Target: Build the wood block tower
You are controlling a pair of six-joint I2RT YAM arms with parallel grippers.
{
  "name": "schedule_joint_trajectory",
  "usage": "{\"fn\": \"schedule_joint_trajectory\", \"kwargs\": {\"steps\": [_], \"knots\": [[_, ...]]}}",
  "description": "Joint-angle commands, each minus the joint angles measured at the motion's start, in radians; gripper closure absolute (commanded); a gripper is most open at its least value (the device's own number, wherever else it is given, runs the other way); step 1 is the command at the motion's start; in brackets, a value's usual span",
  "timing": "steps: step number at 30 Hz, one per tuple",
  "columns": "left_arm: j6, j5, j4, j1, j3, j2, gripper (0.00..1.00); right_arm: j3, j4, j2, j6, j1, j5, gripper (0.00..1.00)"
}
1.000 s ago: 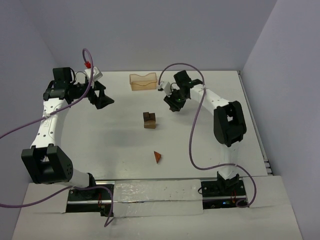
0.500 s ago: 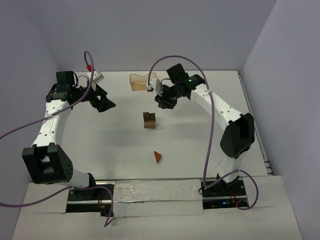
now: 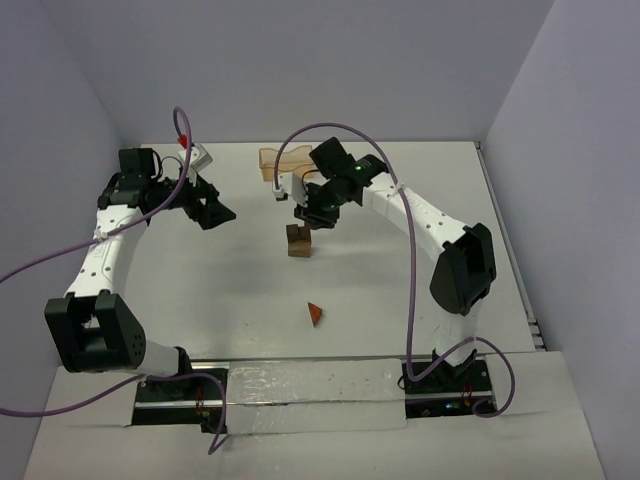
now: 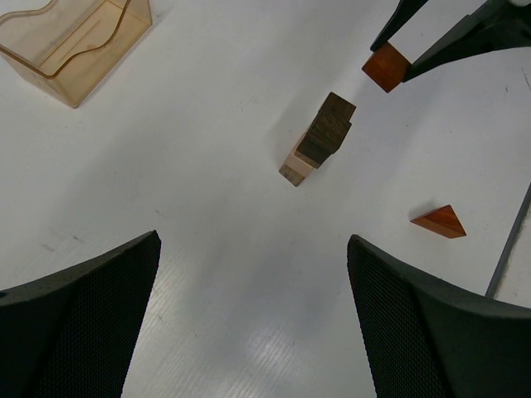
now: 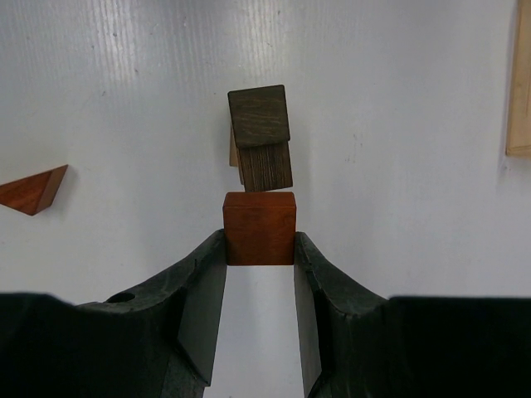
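A small stack of wood blocks (image 3: pixel 298 240), tan at the bottom and dark brown on top, stands mid-table; it also shows in the left wrist view (image 4: pixel 319 139) and the right wrist view (image 5: pixel 260 137). My right gripper (image 5: pixel 259 240) is shut on a reddish-brown cube (image 5: pixel 259 227) and holds it in the air just behind the stack; the cube shows in the left wrist view (image 4: pixel 386 67). A reddish-brown wedge (image 3: pixel 315 314) lies on the table nearer the front. My left gripper (image 3: pixel 215 210) is open and empty, left of the stack.
A pale orange translucent tray (image 3: pixel 272 160) stands at the back of the table, partly behind the right arm; it also shows in the left wrist view (image 4: pixel 75 37). Purple cables loop above both arms.
My right gripper has swung left from the back right, with the reddish-brown cube, to just behind the stack. The left gripper has shifted slightly right.
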Motion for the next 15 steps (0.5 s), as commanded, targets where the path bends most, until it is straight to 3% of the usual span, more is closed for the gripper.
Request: {"fn": "schedule_joint_trajectory", "kwargs": {"steps": [1, 15], "knots": [[-0.01, 0.019, 0.033, -0.005, 0.011, -0.028, 0.01, 0.057, -0.023, 0.034, -0.012, 0.014, 0.023, 0.92], [-0.011, 0.013, 0.035, -0.013, 0.018, -0.019, 0.01, 0.09, -0.035, 0.103, -0.027, 0.02, 0.041, 0.9]]}}
